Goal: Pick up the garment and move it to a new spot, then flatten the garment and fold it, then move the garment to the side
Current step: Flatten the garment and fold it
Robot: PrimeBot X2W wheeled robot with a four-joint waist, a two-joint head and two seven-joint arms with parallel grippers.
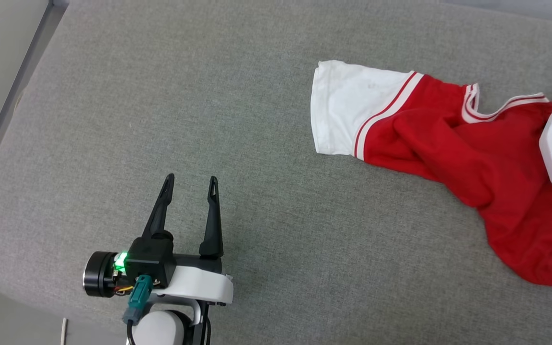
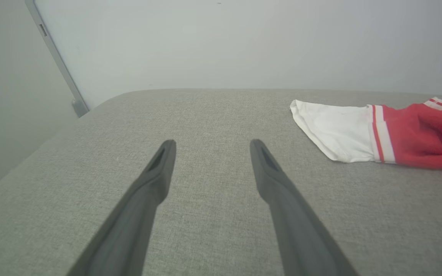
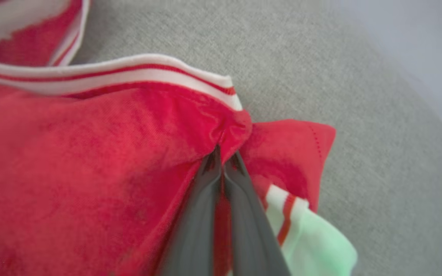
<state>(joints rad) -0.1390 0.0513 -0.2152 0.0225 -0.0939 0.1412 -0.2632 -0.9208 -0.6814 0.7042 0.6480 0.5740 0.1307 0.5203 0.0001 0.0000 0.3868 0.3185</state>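
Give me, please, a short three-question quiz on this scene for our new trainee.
1. True or false: the left gripper holds the garment.
2. How do the jaws of the right gripper stand? A) wide apart B) shut on red cloth C) shut on nothing
3. Fill in: the sleeve nearest the left gripper is ____ in colour.
Key: 1 false; 2 B; 3 white.

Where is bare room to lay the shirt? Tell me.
Free: the gray pad from the white sleeve to its left edge, ahead of the open left jaws. Crowded: the right side, shirt bunched in the right jaws.
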